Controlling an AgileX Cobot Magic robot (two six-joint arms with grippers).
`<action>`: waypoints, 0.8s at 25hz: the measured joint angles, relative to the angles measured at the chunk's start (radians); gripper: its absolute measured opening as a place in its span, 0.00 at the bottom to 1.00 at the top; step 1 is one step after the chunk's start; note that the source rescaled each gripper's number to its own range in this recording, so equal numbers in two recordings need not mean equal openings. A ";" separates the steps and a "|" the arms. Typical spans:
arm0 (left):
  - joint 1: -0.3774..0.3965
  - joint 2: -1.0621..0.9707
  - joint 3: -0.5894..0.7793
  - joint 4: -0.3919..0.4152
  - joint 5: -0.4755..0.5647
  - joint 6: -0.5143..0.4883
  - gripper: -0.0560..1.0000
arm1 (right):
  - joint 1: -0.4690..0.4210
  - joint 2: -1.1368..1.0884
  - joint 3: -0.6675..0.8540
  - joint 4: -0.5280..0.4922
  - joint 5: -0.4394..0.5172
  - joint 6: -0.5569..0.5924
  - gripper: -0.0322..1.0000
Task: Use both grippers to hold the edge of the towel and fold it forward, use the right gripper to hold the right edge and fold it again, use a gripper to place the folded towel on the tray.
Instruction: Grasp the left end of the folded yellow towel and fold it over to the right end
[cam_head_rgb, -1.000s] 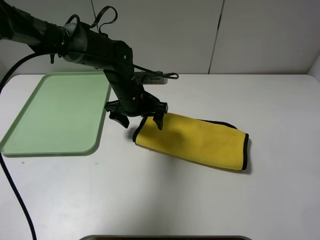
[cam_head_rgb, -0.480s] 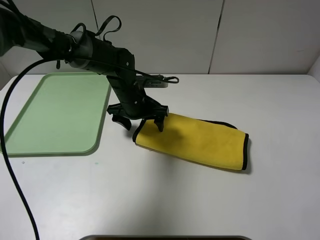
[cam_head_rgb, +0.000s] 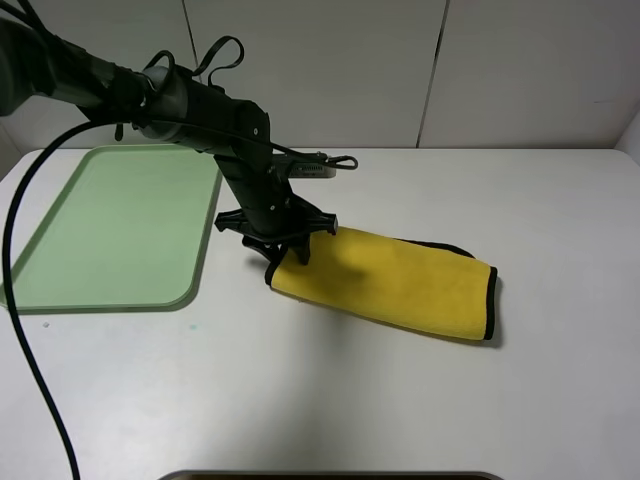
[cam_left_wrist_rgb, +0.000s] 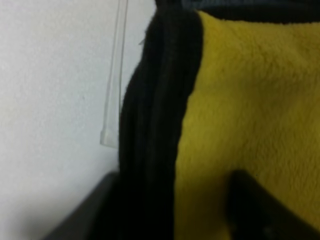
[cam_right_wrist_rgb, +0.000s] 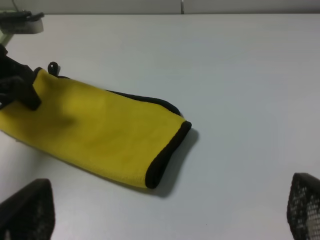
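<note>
Towel (cam_head_rgb: 390, 285), fluffy yellow (ribbed black hem (cam_left_wrist_rgb: 160, 100)), between closing left fingers (cam_left_wrist_rgb: 252, 207); right fingers (cam_right_wrist_rgb: 27, 210) wide apart.

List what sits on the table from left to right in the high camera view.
green tray → left gripper, at the towel's left end → yellow towel
</note>
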 joint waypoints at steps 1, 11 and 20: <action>0.000 0.001 0.000 0.000 -0.001 0.000 0.40 | 0.000 0.000 0.000 0.000 0.000 0.000 1.00; 0.000 0.004 0.000 -0.008 -0.013 0.000 0.09 | 0.000 0.000 0.000 0.000 0.000 0.000 1.00; 0.012 -0.061 0.000 0.061 0.056 0.000 0.09 | 0.000 0.000 0.000 0.000 0.000 0.000 1.00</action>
